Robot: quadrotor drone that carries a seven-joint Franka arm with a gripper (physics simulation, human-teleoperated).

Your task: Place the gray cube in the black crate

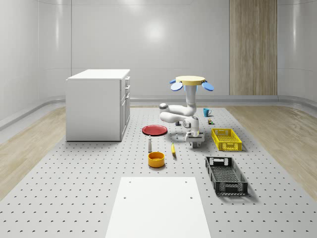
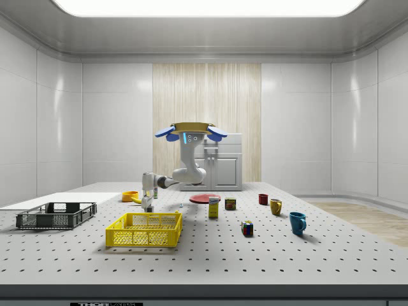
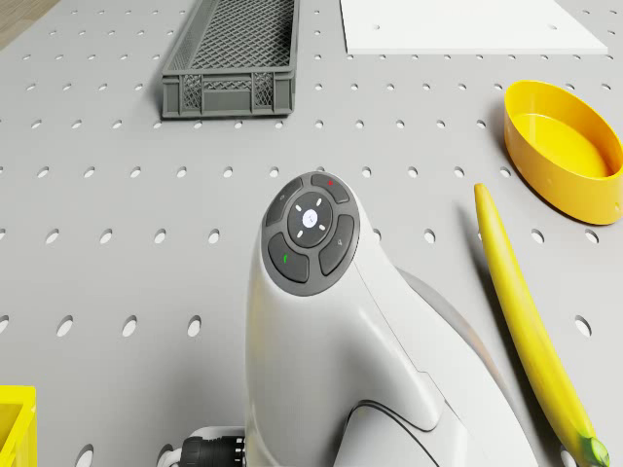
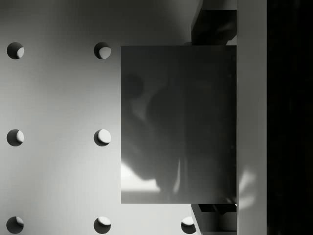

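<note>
Overhead, the drone hovers above the table with the gripper lowered between banana and yellow crate, while at the wrist the gray cube sits close below, finger state indeterminable, so centre before gripping and carrying to the black crate.

Legible text: "THORLABS", on the table's front edge in the side view

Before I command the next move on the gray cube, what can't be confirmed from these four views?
- Pincer finger state: in the whole-scene view it is too small to read, and in the drone view the white arm's wrist housing covers it.
- Gray cube: the wrist view shows one face; its far edge lies behind a pale upright bar.
- Black mesh crate: cut off by the drone view's edge.
</note>
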